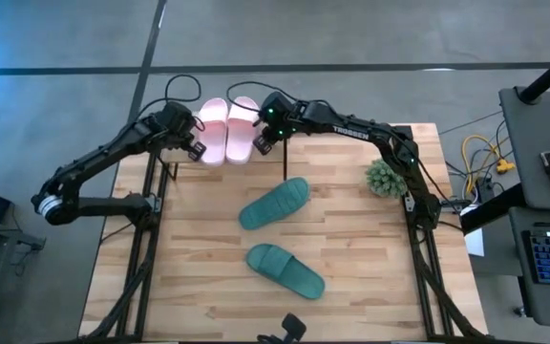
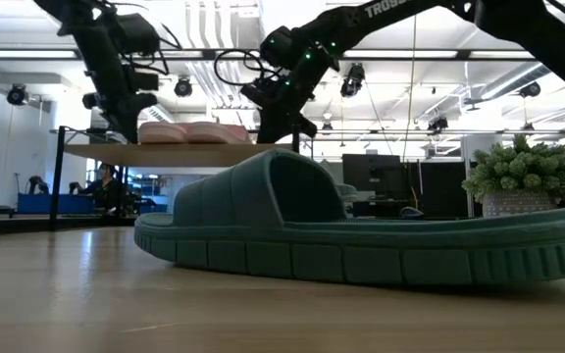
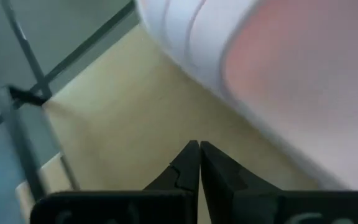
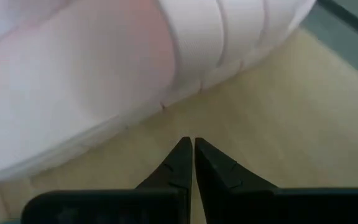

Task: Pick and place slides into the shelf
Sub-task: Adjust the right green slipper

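Two pale pink slides (image 1: 213, 131) (image 1: 243, 129) lie side by side, soles down, on the shelf's light top board (image 2: 165, 154) at the table's far edge. My left gripper (image 1: 196, 148) is shut, just left of the left pink slide (image 3: 278, 74), with its tips over the bare board (image 3: 123, 106). My right gripper (image 1: 264, 143) is shut too, just right of the right pink slide (image 4: 104, 74), above the board (image 4: 278, 112). Two dark green slides (image 1: 275, 203) (image 1: 285, 270) rest on their soles on the tabletop. One of them fills the low view (image 2: 361, 226).
A small green potted plant (image 1: 386, 178) stands near the table's right edge. The shelf's thin black frame (image 2: 62, 176) rises at the far edge. A dark object (image 1: 289, 330) sits at the near edge. Bare wood lies on the table's left and right of the green slides.
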You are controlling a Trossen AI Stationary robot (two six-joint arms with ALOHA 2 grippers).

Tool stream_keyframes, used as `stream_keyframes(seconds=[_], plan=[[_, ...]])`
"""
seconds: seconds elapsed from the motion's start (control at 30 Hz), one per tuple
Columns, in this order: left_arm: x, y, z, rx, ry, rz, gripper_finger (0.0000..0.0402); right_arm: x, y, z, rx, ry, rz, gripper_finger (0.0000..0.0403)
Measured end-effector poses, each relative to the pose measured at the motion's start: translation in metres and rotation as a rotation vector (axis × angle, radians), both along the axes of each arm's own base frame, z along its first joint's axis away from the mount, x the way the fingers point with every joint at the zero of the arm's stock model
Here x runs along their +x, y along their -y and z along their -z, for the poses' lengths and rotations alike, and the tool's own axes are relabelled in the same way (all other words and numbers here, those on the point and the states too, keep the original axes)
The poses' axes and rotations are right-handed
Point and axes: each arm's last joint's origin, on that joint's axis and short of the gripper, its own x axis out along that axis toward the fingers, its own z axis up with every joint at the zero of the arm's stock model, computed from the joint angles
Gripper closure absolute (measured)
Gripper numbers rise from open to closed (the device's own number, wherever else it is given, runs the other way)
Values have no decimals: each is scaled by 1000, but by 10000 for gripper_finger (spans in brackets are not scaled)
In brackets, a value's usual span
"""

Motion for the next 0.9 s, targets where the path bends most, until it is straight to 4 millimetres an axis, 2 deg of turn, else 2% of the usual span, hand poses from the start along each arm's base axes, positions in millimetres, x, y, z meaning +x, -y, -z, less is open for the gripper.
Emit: stream_keyframes(seconds=[0.13,0.27,0.47,0.57,0.73,0.9], plan=[[-9,10,-6,5,8,-7,402,-4,-2,-3,19,-40,-1,390],[-19,22,-19,23,95,-20,402,-10,-14,-21,32,-69,-18,390],[-30,49,-40,-44,417,189,402,-32,-65,-78,34,-97,-113,390],[-30,56,-43,-104,575,270,401,-41,-95,-95,64,-97,-126,390],[-16,60,-28,-238,696,436,401,-55,-149,-96,129,-160,-72,390],[-12,77,-19,-281,687,545,401,-64,-213,-71,232,-245,14,390]])
